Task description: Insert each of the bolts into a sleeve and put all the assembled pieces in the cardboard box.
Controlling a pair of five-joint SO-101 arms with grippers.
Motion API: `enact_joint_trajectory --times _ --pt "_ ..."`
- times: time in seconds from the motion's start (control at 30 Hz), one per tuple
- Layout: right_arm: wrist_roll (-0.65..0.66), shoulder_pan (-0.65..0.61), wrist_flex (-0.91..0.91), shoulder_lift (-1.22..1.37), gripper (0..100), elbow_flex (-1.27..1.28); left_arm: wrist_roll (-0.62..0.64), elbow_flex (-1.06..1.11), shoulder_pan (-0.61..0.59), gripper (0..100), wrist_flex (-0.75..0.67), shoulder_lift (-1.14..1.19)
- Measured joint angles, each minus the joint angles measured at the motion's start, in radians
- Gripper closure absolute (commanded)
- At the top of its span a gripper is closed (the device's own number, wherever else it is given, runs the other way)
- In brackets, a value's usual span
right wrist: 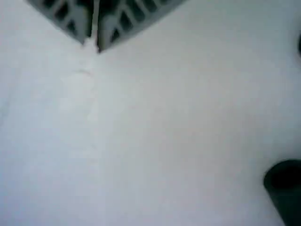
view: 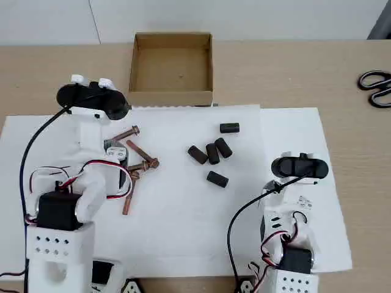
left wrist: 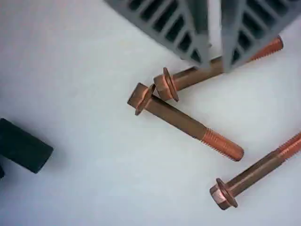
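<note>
Bolts (view: 137, 151) lie loose on the white paper sheet (view: 183, 226) beside the left arm (view: 91, 122). Five black sleeves (view: 212, 153) sit well apart from them, none joined to a bolt. The cardboard box (view: 171, 97) at the far side of the desk (view: 293, 73) holds nothing.

In the left wrist view, three bolts lie bare. The left jaws stand slightly parted over one bolt's shank (left wrist: 188, 77), gripping nothing as far as I can judge.

In the right wrist view, the right jaws are pressed together and empty above the paper, with one sleeve (right wrist: 284, 188) near.

By my reading, every insertion and all the boxing is left to do.
</note>
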Motion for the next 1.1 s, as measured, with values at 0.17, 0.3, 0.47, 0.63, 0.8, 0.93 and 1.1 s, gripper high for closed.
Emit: enact_joint_trajectory --times 0.17,0.3,0.47,0.63,0.8,0.93,1.1 --pt "0.0 0.0 0.0 0.0 99.5 -0.005 -0.002 0.0 0.0 99 0.0 0.0" --pt "0.011 0.0 0.0 0.0 99.5 -0.008 -0.002 0.018 0.0 99 0.0 0.002" --pt "0.061 0.0 0.049 0.006 94.6 -0.143 0.0 0.018 0.0 92 -0.041 0.002" --pt "0.066 -0.003 0.15 0.006 84.5 -0.331 -0.002 -0.005 0.0 89 -0.002 0.044" --pt "0.072 -0.003 0.219 0.153 84.5 -0.471 -0.002 -0.127 0.0 89 0.152 0.192" --pt "0.072 -0.003 0.229 0.358 84.5 -0.624 -0.002 -0.258 0.0 89 0.233 0.325" --pt "0.104 -0.005 0.308 0.713 84.4 -0.882 -0.005 -0.348 0.0 89 0.282 0.47"
